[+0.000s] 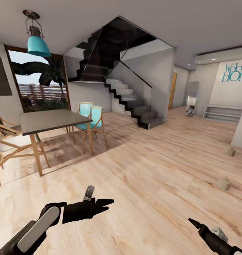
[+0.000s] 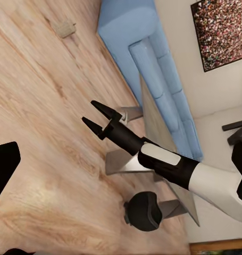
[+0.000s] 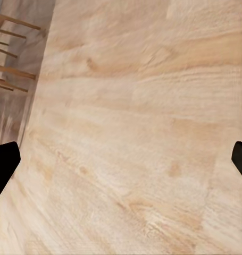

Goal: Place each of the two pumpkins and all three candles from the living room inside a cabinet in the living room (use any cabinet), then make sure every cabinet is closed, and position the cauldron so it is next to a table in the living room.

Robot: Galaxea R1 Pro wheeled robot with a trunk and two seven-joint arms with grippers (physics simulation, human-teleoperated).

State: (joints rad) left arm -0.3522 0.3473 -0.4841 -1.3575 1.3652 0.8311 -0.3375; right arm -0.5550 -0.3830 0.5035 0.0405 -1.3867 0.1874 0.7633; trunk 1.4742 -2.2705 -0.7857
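Two tan candles stand on the wood floor to my right, one nearer [image 1: 224,183] and one farther [image 1: 231,152]. The left wrist view holds one candle [image 2: 64,27] on the floor before a blue sofa. The low grey-topped table [image 2: 159,142] is seen edge-on there, with the round black cauldron [image 2: 143,211] on the floor close by its legs. My left gripper [image 1: 108,205] hangs low over bare floor, open and empty. My right gripper [image 2: 88,111] is open too, holding nothing; its tip [image 1: 192,222] points away from the candles. Pumpkins and cabinet are out of view.
A dining table [image 1: 50,120] with wooden and turquoise chairs [image 1: 89,118] stands at the left. A dark staircase [image 1: 131,102] rises straight ahead, and a white wall corner [image 1: 241,131] juts in at the right. A blue sofa [image 2: 147,58] lines the wall behind the low table.
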